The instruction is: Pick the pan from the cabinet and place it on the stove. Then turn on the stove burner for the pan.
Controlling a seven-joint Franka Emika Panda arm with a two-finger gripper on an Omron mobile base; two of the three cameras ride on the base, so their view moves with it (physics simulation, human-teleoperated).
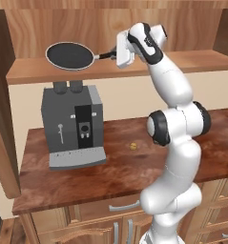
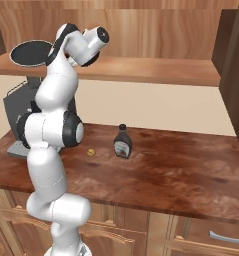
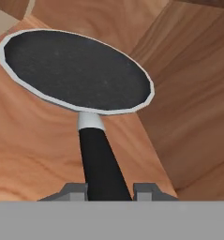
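Up off the cabinet (image 1: 191,59) shelf hung the pan (image 1: 70,55), above the coffee machine (image 1: 73,126). Gripper (image 3: 108,190) at the right end of its black handle (image 3: 100,161), fingers either side and narrow against it. Below on the counter (image 2: 181,170): a dark bottle (image 2: 122,141), a small yellow bit (image 2: 91,151) to its left.

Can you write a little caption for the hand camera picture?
The gripper sits around the black handle of the pan above the cabinet shelf.
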